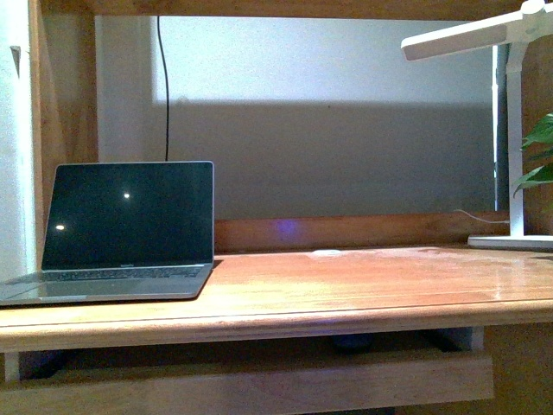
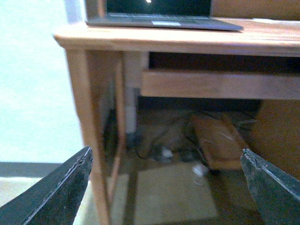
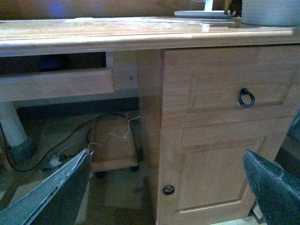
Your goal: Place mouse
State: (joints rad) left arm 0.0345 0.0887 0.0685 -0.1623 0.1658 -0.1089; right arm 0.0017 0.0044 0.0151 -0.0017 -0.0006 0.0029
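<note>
Left pincer (image 2: 165, 152) spread wide apart, empty, low before counter (image 2: 187, 42) leg at laptop (image 1: 130, 225) end. Right pincer (image 3: 166, 153) likewise apart, empty, facing drawer cabinet (image 3: 220, 117). Mouse (image 1: 352, 341) — dim dark dome in shadow on shelf (image 1: 259, 376) under counter top, right of laptop. Laptop open, screen dark, on counter's left side — lamp (image 1: 510, 130) at far right.

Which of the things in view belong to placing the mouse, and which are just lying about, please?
Belongs to the job:
- mouse, probably the dark rounded shape on the shelf under the desk top
- desk
- left gripper and right gripper, both open and empty

Just lying about:
- laptop
- lamp
- plant
- cable
</note>
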